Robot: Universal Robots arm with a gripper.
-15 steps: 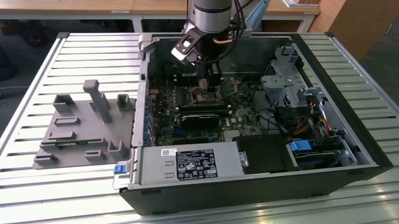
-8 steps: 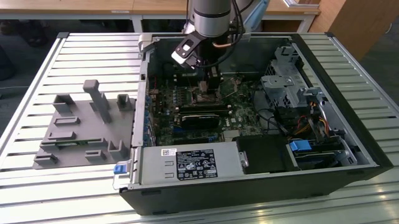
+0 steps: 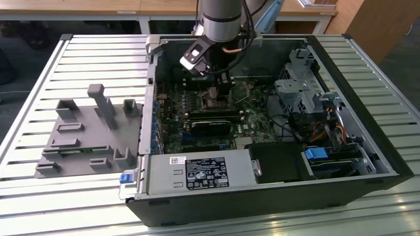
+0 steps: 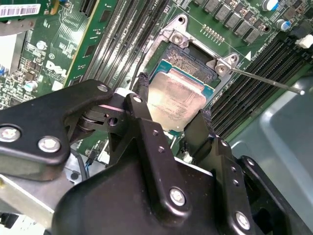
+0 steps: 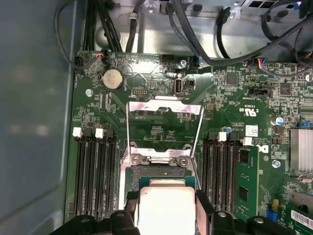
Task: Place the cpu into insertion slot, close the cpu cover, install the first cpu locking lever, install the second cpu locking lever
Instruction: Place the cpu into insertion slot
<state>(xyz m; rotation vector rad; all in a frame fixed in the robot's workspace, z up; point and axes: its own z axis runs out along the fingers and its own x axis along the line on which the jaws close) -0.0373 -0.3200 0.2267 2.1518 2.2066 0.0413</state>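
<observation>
The cpu (image 4: 176,100), a pale silver square chip, sits between my gripper's (image 4: 173,100) two black fingers (image 4: 142,95), which are shut on its opposite edges. It hangs over the insertion slot (image 4: 190,58), whose dark socket and metal rim show just beyond the chip; whether the chip touches the socket I cannot tell. In the first wrist view the cpu (image 5: 166,208) is in my gripper (image 5: 166,200) by the insertion slot (image 5: 161,171). The cpu cover (image 5: 164,105), a silver frame, is swung open behind it. A thin locking lever (image 4: 266,79) sticks out sideways. My gripper (image 3: 220,91) is deep in the case.
Long black memory slots (image 5: 95,171) flank the socket on both sides. Cables (image 5: 195,34) cross above the board. A black fan card (image 3: 210,127), power supply (image 3: 196,172) and drive cage (image 3: 302,93) crowd the case. A grey fixture (image 3: 85,132) stands on the slatted table at the exterior view's left.
</observation>
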